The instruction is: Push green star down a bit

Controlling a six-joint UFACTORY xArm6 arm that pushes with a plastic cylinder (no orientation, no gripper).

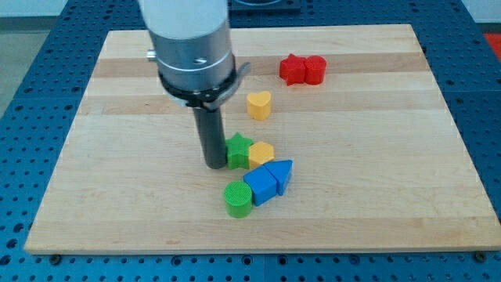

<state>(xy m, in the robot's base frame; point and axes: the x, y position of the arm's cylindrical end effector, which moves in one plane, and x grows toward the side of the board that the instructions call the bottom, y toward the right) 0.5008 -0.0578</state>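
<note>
The green star lies near the middle of the wooden board. My tip rests on the board just to the star's left, touching or nearly touching its left side. A yellow block sits against the star's right side. Below them a blue cube and a blue triangular block sit together, with a green cylinder at the cube's lower left.
A yellow heart-shaped block lies above the star. Two red blocks sit together near the view's top right. The arm's wide grey body hangs over the board's upper middle and hides part of it.
</note>
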